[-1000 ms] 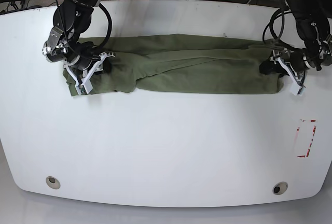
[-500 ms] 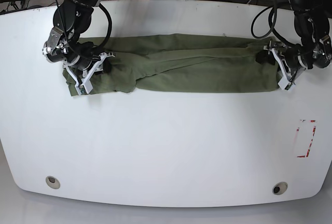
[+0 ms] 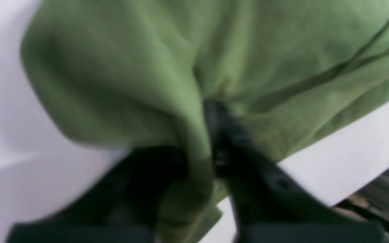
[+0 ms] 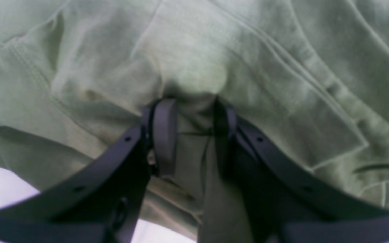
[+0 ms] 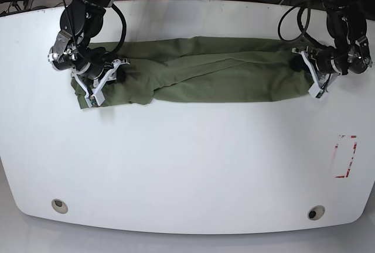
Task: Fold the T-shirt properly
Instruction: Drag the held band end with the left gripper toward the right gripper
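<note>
We see the T-shirt (image 5: pixel 205 71) lying as a long olive band across the far half of the white bench (image 5: pixel 187 165), bunched into lengthwise folds; every place below is told from this shirt. Our right hand (image 5: pixel 104 83) sits on the shirt's end at the base view's left; in its wrist view the two dark fingers (image 4: pixel 163 135) stand a little apart with a ridge of green cloth pinched up between them, so we count it clamped on the T-shirt (image 4: pixel 194 67); hems and seams cross the cloth beyond the fingertips. Our left hand (image 5: pixel 316 77) is at the shirt's opposite end, at the base view's right; its wrist view is blurred, yet a fold of the T-shirt (image 3: pixel 194 67) runs down between the dark fingers (image 3: pixel 221 135), which are drawn together on it; the cloth there is lifted off the bench (image 3: pixel 349 148) in a soft bulge. Well apart from the shirt, toward the near right corner of the bench, lies a red-edged rectangle mark (image 5: pixel 345 156); two round holes (image 5: pixel 58 205) sit along the near edge.
</note>
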You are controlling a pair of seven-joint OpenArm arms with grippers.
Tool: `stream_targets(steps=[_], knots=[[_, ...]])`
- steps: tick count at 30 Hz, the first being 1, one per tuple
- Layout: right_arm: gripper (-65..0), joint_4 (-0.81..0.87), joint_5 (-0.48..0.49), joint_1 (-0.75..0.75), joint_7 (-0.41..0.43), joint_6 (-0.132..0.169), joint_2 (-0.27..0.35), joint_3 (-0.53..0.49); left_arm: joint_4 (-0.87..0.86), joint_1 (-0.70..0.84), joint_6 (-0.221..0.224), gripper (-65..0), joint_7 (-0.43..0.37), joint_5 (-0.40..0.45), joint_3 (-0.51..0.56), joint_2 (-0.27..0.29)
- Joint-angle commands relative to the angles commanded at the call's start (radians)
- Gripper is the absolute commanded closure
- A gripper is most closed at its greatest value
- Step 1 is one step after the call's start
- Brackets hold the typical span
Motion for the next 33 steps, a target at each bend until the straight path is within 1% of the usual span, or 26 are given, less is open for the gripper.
stream_targets(steps=[2,5,7,11,17,22,25,27,28,31,32,33], knots=[[-18.2,0.0,0.0,0.0,0.0,0.0,0.0,0.0,0.011,-0.005,0.0,-1.5,0.003,-0.002,0.0,0.0],[-18.2,0.0,0.0,-0.002,0.0,0.0,0.0,0.0,0.077,-0.009,0.0,-1.4,0.006,-0.002,0.0,-0.002],[-18.2,0.002,0.0,-0.003,0.0,0.0,0.0,0.0,0.144,-0.009,0.0,-1.2,0.017,-0.002,0.0,-0.006],[-18.2,0.0,0.0,-0.002,0.0,0.0,0.0,0.0,0.287,-0.003,0.0,-1.2,0.074,0.0,0.0,-0.006],[-18.2,0.0,0.0,-0.005,0.0,0.0,0.0,0.0,0.491,0.003,0.0,-1.4,0.074,0.0,0.005,-0.006],[-18.2,-0.002,0.0,0.0,0.0,0.0,-0.002,0.0,0.519,-0.008,0.0,-1.5,0.074,0.0,0.04,-0.005],[-18.2,-0.002,0.0,-0.003,0.0,0.0,-0.011,0.0,0.519,-0.017,0.0,-1.5,0.074,0.0,0.087,-0.003],[-18.2,-0.002,0.0,-0.005,0.0,0.0,-0.011,0.0,0.517,-0.037,0.0,-1.5,0.074,0.0,0.146,0.0],[-18.2,-0.002,0.0,-0.005,0.0,0.0,-0.011,0.0,0.517,-0.04,0.0,-1.5,0.074,0.0,0.157,0.002],[-18.2,-0.002,0.0,-0.005,0.0,0.0,-0.014,0.0,0.517,-0.064,0.0,-1.5,0.074,0.002,0.209,0.034],[-18.2,-0.002,0.0,-0.005,0.0,0.0,-0.014,0.0,0.517,-0.074,0.0,-1.5,0.074,0.002,0.226,0.054],[-18.2,-0.002,0.0,-0.005,0.0,0.0,-0.014,0.0,0.517,-0.075,0.0,-1.5,0.074,0.002,0.23,0.058]])
